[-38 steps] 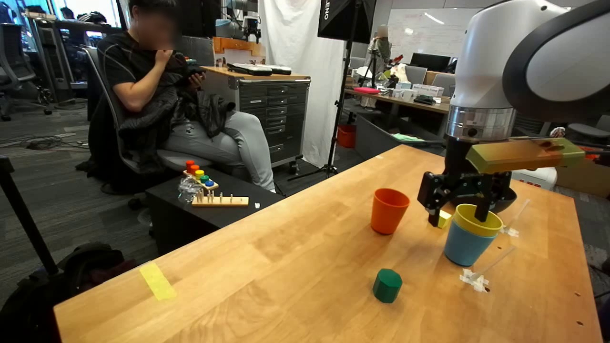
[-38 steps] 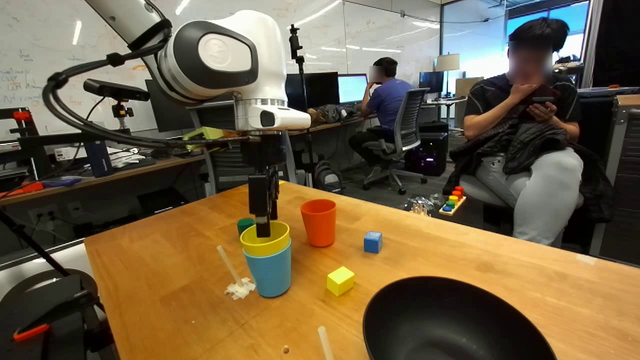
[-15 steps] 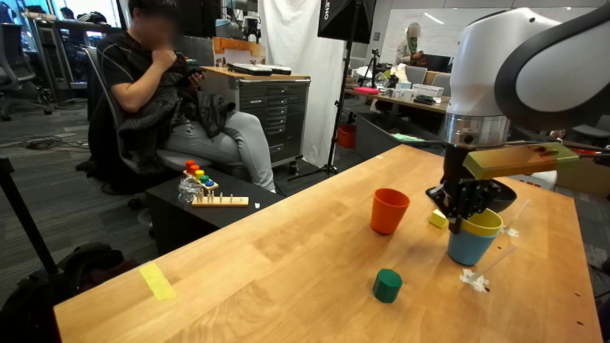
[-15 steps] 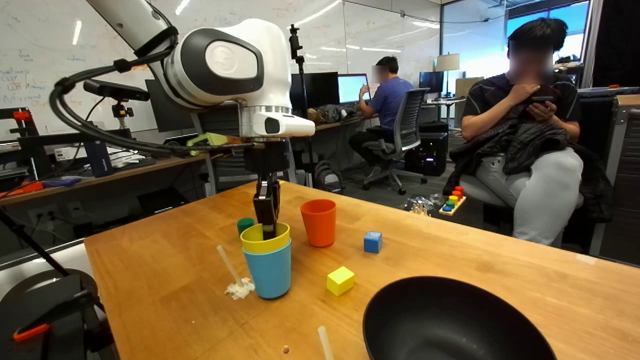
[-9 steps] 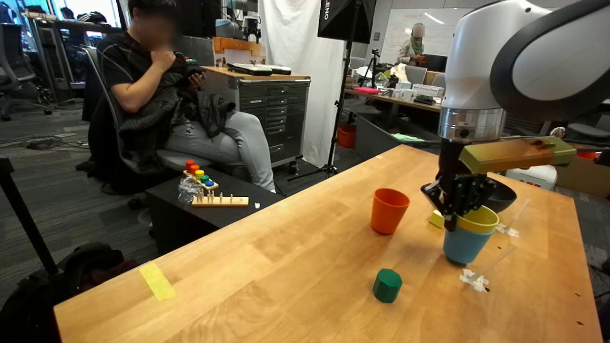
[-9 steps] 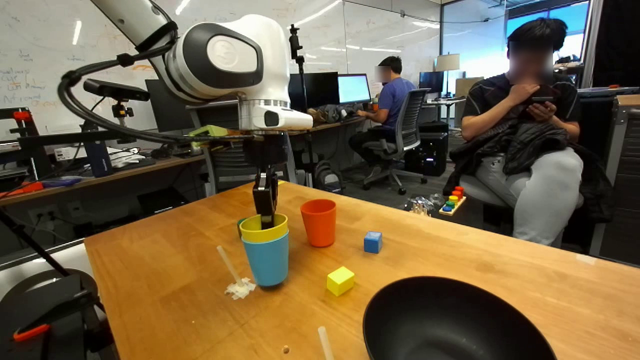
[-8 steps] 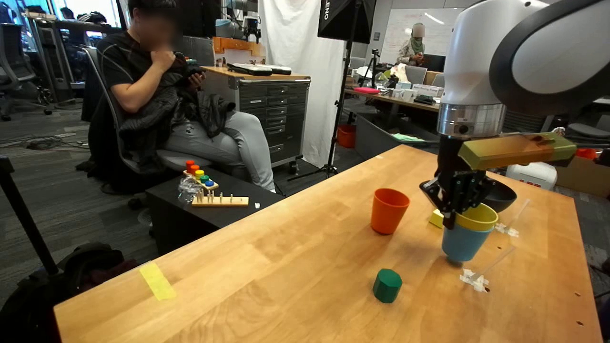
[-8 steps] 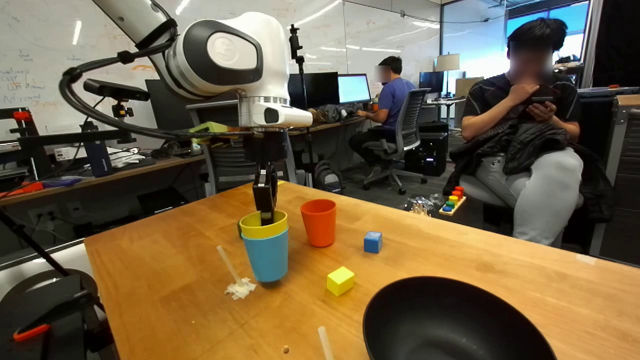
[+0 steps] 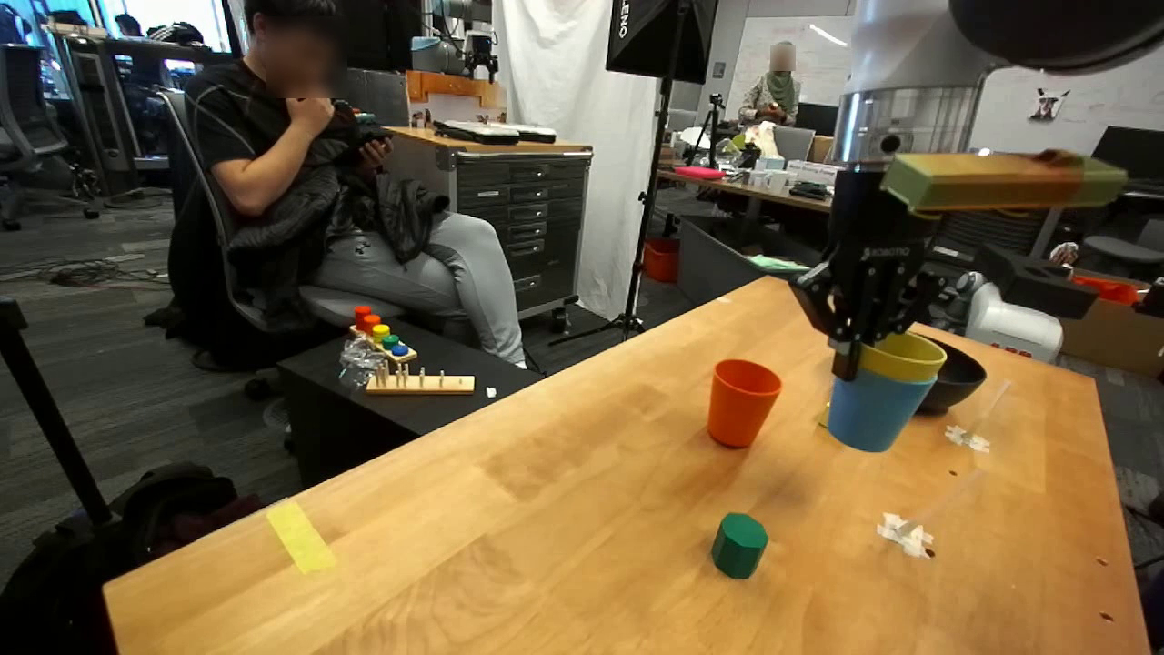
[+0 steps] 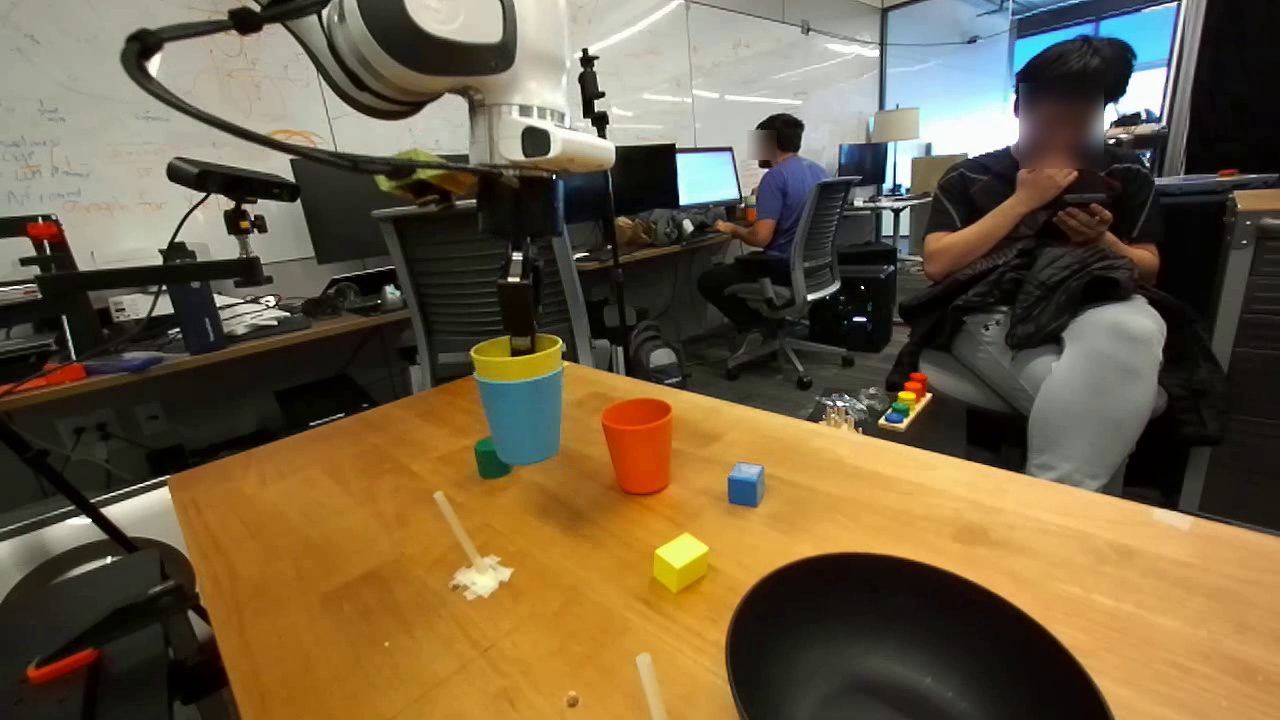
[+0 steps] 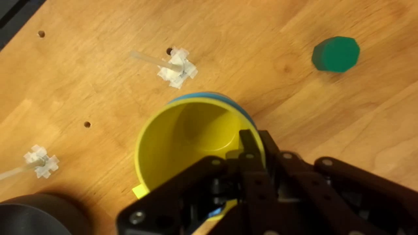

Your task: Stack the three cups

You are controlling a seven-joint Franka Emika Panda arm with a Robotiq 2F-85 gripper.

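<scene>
Two fingers (image 11: 247, 141) grip the yellow cup (image 11: 192, 140), one inside it, one outside.

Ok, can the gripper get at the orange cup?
Likely yes for stacking: nothing visible blocks the upright, open orange cup. Not for grasping: the gripper is clamped on the yellow cup, nested in the blue cup.

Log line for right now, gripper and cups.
gripper: clamping yellow cup | yellow cup: inside blue cup, both above table | orange cup: upright on table
</scene>
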